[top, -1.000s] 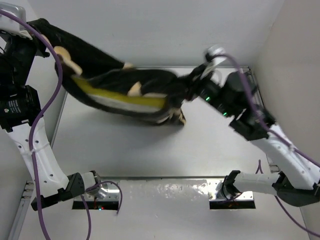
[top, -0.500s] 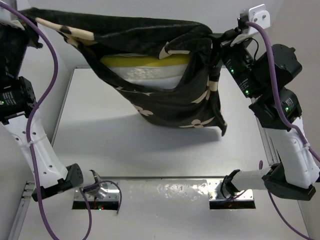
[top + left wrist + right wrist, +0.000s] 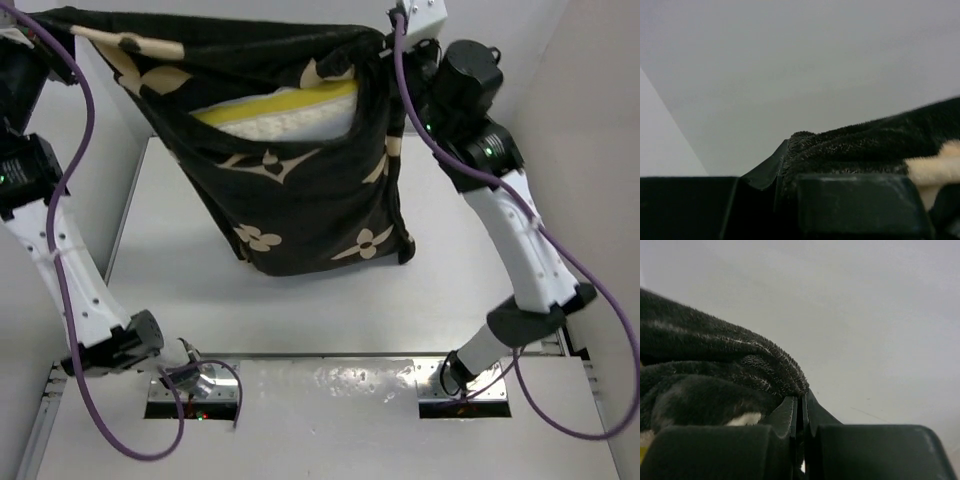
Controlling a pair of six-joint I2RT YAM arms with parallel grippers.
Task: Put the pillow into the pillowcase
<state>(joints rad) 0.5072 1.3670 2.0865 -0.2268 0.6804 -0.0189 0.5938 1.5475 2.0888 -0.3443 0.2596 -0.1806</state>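
The black pillowcase [image 3: 300, 200] with tan flower motifs hangs like a bag above the table, its mouth held up and stretched between both arms. The cream pillow [image 3: 285, 115] with its yellow band sits inside, only its top edge showing at the mouth. My left gripper [image 3: 62, 25] is shut on the pillowcase's top left corner; black fabric [image 3: 865, 145] shows at the lower right of the left wrist view. My right gripper [image 3: 385, 40] is shut on the top right corner, with the plush fabric [image 3: 715, 370] pinched between its fingers [image 3: 787, 415].
The grey table [image 3: 450, 290] lies below the hanging bag, with a white wall behind. The arm bases and their metal mounting plates [image 3: 460, 390] sit at the near edge.
Both arms have raised the pillowcase from a slumped, sideways hang to an upright bag. The right gripper moved up and right; the pillow slid deeper inside.
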